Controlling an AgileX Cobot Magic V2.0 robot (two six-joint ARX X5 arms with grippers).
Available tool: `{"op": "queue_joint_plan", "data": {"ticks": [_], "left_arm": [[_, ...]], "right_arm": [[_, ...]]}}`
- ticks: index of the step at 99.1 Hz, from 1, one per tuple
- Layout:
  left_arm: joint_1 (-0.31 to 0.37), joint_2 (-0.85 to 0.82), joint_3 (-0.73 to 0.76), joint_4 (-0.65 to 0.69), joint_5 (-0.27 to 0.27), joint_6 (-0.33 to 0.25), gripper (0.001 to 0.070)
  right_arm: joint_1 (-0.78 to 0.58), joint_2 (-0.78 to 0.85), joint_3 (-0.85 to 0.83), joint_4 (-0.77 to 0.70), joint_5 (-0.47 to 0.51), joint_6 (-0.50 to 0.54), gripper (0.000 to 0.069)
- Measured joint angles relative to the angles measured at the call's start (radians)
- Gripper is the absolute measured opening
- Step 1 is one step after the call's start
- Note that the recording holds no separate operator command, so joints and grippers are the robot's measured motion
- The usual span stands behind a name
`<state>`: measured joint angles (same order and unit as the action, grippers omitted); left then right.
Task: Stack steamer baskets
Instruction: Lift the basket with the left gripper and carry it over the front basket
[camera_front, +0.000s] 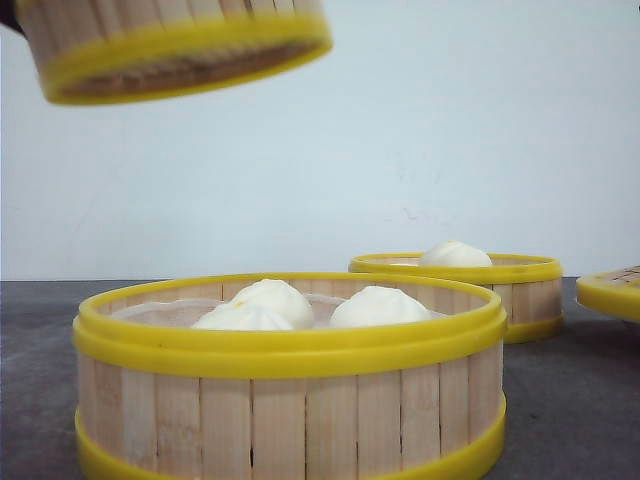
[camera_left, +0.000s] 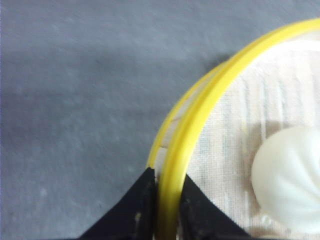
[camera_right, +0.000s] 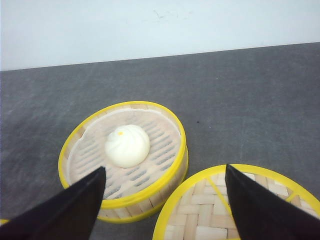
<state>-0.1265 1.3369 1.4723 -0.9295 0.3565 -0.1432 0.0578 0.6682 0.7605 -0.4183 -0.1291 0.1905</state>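
Our left gripper (camera_left: 166, 200), jaws clamped on its rim, holds a basket (camera_front: 175, 45) aloft, above and left of the three-bun basket (camera_front: 290, 385). We should centre it, level, before lowering. Right gripper (camera_right: 165, 200) hangs wide open, empty.

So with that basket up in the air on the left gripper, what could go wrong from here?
The left gripper pinches only the rim of the lifted basket, which hangs tilted, so it could slip or swing, and the bun inside may roll. Set down off-centre, its edge could squash the buns in the near basket.
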Motion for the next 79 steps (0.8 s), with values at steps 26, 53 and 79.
{"op": "queue_joint_plan", "data": {"ticks": [26, 53, 79], "left_arm": [[-0.159, -0.029, -0.043, -0.056, -0.025, 0.073, 0.0030], [-0.295, -0.026, -0.217, 0.031, -0.147, 0.077, 0.0030], [-0.336, 0.010, -0.304, 0.161, -0.148, 0.061, 0.0030]], "right_arm": [[0.000, 0.000, 0.000, 0.005, 0.000, 0.000, 0.0472], [0.020, 0.000, 0.000, 0.005, 0.000, 0.000, 0.0472], [0.022, 0.000, 0.000, 0.004, 0.000, 0.000, 0.0472]]}}
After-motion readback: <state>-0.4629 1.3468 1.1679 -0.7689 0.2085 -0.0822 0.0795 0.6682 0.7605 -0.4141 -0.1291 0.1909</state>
